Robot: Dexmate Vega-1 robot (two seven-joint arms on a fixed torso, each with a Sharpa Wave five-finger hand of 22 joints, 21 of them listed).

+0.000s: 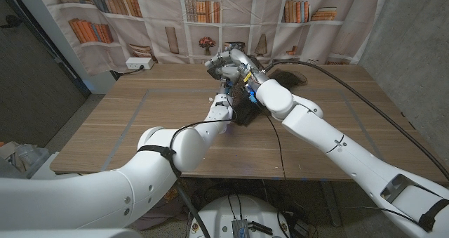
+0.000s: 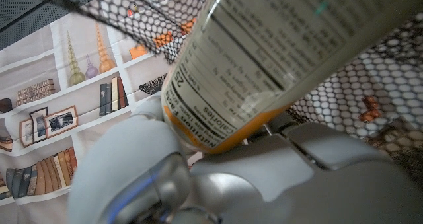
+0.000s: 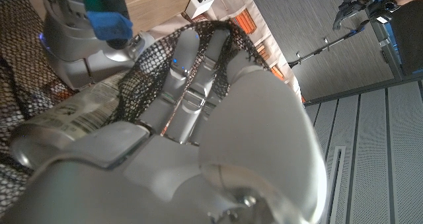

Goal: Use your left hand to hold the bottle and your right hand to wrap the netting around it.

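Left hand gripping bottle, right hand fingers in netting w/ bottle

Both arms are clad in smooth, glossy white shells made up of rounded segments. On the left arm a black band is wrapped around the shell, and a thin black cable is run along it from that band. The right arm is marked by dark seams at its joints, and a black strap is seen near its base. The left hand and the right hand are built of silver-grey segmented metal; small blue lights are set into the fingers.
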